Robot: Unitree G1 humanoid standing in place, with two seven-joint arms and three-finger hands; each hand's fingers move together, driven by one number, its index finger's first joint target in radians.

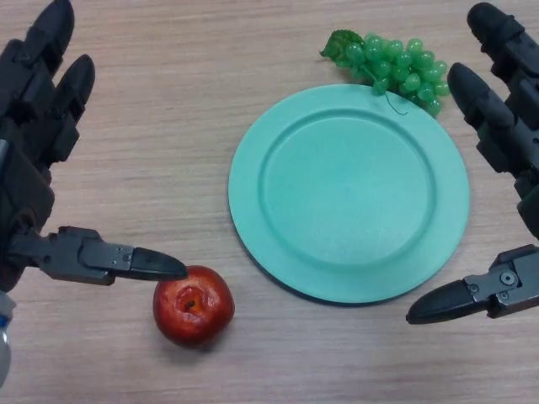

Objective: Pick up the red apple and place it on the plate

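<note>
A red apple (194,306) rests on the wooden table near the front, left of the plate, stem dimple facing up. The green plate (349,192) lies flat in the middle with nothing on it. My left hand (34,160) is at the left edge, fingers straight and spread, and its thumb tip reaches just to the apple's upper left side without curling round it. My right hand (505,143) hovers at the right edge beside the plate, fingers straight, thumb pointing toward the plate's lower right rim.
A bunch of green grapes (392,66) with a leaf lies against the plate's far rim. Bare wooden tabletop (168,126) spreads between my left hand and the plate.
</note>
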